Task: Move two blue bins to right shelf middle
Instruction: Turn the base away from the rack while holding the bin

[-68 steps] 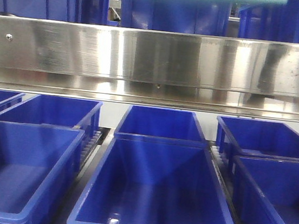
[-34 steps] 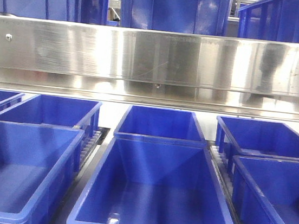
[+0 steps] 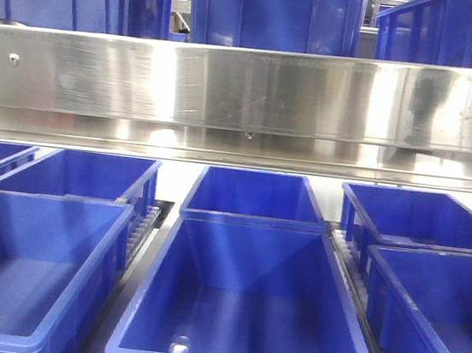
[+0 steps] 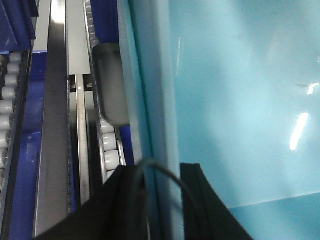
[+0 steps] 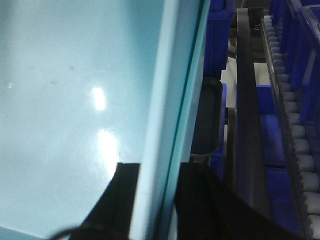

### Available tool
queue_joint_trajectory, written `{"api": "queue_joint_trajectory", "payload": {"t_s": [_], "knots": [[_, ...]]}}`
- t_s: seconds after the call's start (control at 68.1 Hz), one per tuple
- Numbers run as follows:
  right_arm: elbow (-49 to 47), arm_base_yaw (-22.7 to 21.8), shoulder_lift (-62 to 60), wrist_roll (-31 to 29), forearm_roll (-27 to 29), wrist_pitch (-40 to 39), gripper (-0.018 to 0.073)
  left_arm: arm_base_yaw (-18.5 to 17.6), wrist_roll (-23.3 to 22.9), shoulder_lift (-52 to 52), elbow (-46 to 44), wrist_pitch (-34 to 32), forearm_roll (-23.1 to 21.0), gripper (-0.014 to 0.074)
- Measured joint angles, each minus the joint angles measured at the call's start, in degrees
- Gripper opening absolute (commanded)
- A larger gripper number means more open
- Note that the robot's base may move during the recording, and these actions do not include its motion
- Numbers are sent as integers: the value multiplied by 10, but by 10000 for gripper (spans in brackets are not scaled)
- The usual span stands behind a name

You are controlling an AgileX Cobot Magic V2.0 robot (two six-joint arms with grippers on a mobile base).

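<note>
Shelving is filling the front view. A brushed steel rail [image 3: 245,100] is running across the full width, with upper bins [image 3: 273,13] in dark blue standing on the level above it. Below the rail, open dark blue bins are sitting in lanes: the left front bin [image 3: 35,272] with another behind it, then the long centre bin [image 3: 246,307] with a shorter one touching its far end, then the right front bin [image 3: 433,321], cut off by the frame edge.

Left wrist view: the left gripper [image 4: 159,169] is clamping the rim of a pale blue bin [image 4: 240,100]. Its black fingers [image 4: 205,205] are sitting one on each side of the wall, pressed against it. The wall is filling the right of that view. Just beside it on the left, a roller track [image 4: 107,145] and a grey shelf beam [image 4: 52,125] are running alongside.

Right wrist view: the right gripper [image 5: 160,167] is gripping the pale blue bin [image 5: 75,100] as well, its dark fingers straddling the rim and closed on it. The wall is taking up the left half of this view. To the right are a dark channel [image 5: 247,100], then lower bins [image 5: 272,135] in dark blue, then a second roller lane [image 5: 295,135].
</note>
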Motion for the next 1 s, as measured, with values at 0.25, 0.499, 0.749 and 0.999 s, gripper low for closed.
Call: {"api": "queue_joint_trajectory", "payload": {"t_s": [0.25,0.499,0.749,0.999], "knots": [[0,0,0,0,-1,-3,-155,0,0,0,0,-6,0,-111],[0,0,0,1,-2,-3,-155,0,0,0,0,-8,0,-111],[0,0,1,1,-2,-7,-155,0,0,0,0,-11,1,-111],[0,0,2,1,-2,-8,-155,0,0,0,0,-13,1,-111]]}}
